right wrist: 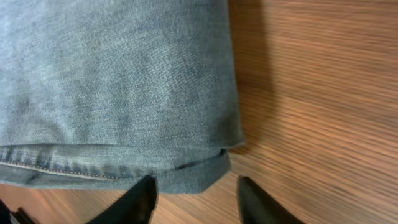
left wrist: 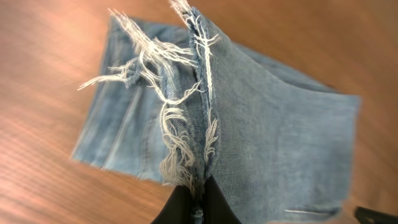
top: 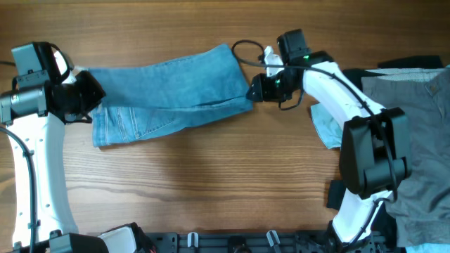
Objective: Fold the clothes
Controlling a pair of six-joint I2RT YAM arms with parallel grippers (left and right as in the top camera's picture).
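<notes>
We see a wooden table from overhead. The folded jeans lie across its upper middle, with the left gripper at their left end and the right gripper at their right end.

In the left wrist view, the 2 fingers are clamped on the frayed hem.

In the right wrist view, the 2 fingers stand apart, with the jeans' folded corner between them.

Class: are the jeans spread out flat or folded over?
Folded over: the jeans lie in two layers, frayed hems pinched in the left hand.
</notes>
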